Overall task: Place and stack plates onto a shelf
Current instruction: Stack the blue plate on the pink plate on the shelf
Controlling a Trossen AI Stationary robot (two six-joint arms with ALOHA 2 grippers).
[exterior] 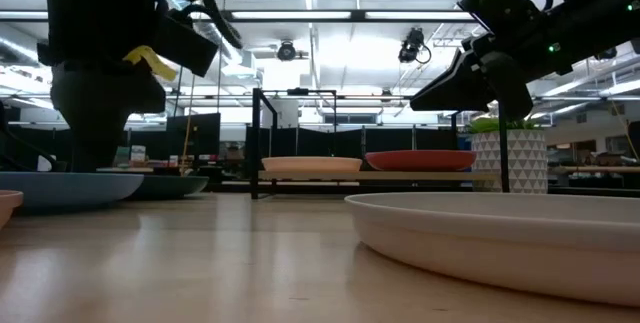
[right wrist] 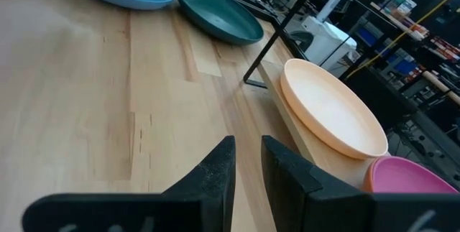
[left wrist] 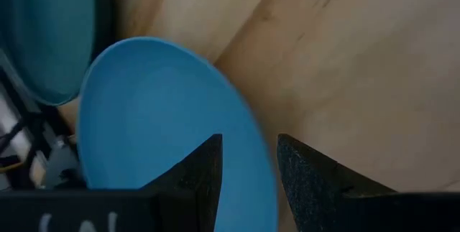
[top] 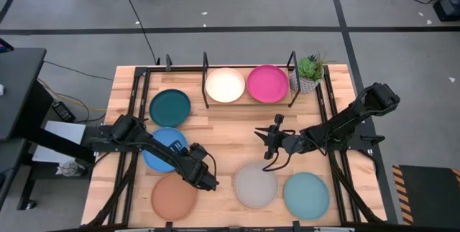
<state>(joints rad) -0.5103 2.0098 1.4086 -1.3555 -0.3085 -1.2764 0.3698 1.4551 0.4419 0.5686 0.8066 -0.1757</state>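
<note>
The wooden table (top: 223,131) filled the centre of the high view, on a grey floor (top: 237,2) crossed by dark lines. The black shelf (top: 249,100) sat at the table's upper edge, holding the cream plate (top: 225,85) and magenta plate (top: 268,83) side by side. The left gripper (left wrist: 248,171), jaws apart and empty, hovered by the blue plate (top: 164,149) at lower left. The right gripper (right wrist: 246,164), jaws slightly apart and empty, hung right of centre.
</note>
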